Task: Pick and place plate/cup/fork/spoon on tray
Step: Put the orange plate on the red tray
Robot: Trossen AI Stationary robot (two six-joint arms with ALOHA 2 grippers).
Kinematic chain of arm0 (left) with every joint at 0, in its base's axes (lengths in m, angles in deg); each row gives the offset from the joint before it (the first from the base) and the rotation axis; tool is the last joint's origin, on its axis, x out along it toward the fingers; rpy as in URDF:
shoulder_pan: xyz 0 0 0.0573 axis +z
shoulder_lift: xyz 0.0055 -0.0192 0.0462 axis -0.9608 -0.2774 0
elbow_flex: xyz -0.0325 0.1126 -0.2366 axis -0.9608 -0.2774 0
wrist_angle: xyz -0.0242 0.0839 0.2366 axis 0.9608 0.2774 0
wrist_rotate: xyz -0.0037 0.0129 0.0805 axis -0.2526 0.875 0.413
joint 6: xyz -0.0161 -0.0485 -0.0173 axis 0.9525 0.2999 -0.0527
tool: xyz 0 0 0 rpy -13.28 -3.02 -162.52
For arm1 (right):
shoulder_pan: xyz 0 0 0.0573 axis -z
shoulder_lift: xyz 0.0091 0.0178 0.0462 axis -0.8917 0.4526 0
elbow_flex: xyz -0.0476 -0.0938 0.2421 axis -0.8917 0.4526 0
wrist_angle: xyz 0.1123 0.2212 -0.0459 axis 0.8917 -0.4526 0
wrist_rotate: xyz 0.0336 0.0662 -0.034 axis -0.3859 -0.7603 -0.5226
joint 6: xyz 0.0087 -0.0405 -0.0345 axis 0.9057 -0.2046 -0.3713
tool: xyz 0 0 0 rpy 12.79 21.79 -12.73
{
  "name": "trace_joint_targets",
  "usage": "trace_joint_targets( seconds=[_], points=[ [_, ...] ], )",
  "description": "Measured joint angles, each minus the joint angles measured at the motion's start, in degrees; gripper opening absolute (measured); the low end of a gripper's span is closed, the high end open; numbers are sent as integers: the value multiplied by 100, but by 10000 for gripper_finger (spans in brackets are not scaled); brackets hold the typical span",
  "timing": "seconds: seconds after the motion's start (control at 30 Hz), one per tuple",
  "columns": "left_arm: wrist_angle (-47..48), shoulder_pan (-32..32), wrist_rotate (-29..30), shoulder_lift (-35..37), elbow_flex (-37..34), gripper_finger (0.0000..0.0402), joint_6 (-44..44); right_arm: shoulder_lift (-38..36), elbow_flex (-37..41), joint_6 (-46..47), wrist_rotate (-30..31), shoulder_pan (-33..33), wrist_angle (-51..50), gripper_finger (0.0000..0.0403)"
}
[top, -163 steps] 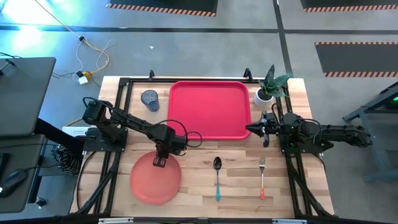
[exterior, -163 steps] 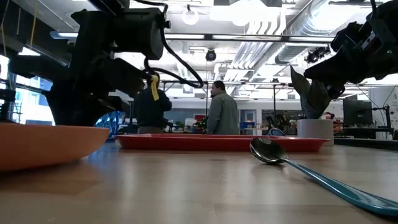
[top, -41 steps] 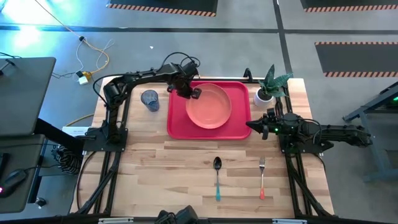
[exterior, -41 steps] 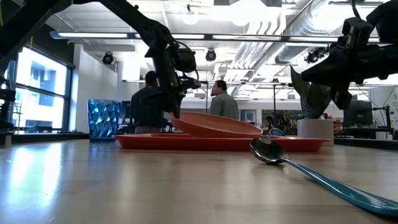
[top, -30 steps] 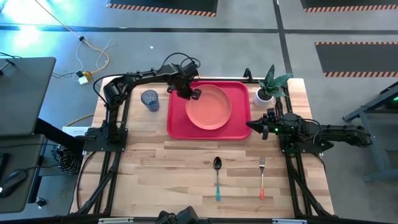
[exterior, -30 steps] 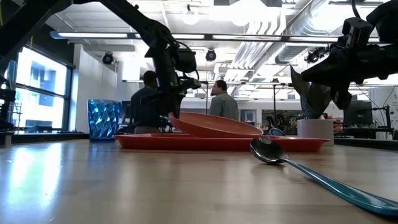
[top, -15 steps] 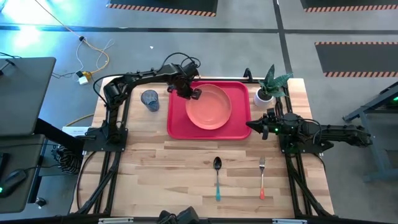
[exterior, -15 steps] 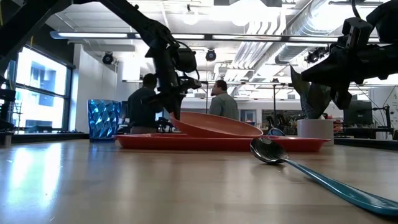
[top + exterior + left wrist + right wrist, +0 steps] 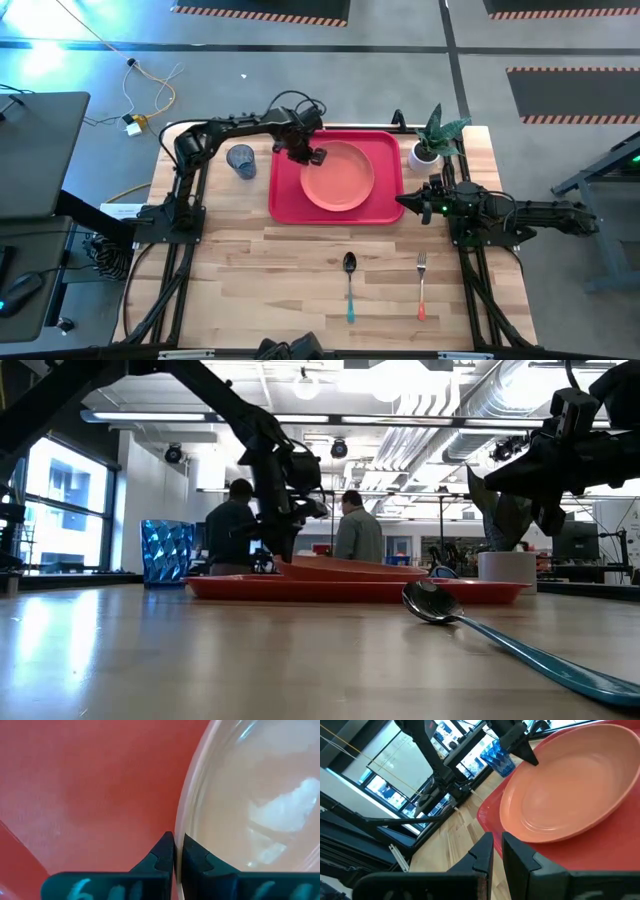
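Observation:
The salmon-pink plate [image 9: 340, 178] lies in the red tray [image 9: 285, 200] at the table's far middle. My left gripper [image 9: 311, 156] is shut on the plate at its left rim; the low view shows it [image 9: 283, 555] low over the tray [image 9: 300, 588]. The blue cup [image 9: 240, 160] stands on the table left of the tray. The teal-handled spoon [image 9: 349, 283] and the orange-handled fork [image 9: 421, 285] lie flat near the front edge. My right gripper [image 9: 402, 205] waits shut at the tray's right edge, touching nothing. My left gripper pinches the plate's raised rim [image 9: 181, 822] on its left side between the two fingers, one inside the rim and one outside. The fingers point down from above. The plate [image 9: 355, 570] lies low and nearly flat in the tray.
A white pot with a green plant [image 9: 424, 152] stands at the far right corner, beside the tray and my right arm. Bare wood lies between the tray and the cutlery. People stand in the room beyond the table.
My left gripper has gone down and slightly toward the table's right edge with the plate. The plate's left rim, which stood raised, has come down, so the plate now lies nearly flat in the tray.

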Motion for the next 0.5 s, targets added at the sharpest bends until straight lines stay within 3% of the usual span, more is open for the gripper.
trace_joint_targets(
  seconds=[0.5],
  points=[
    [15, 3, 276, 4, 2, 31, -160, 0, 0, -2, 42, 0, 0, 29]
  ],
)
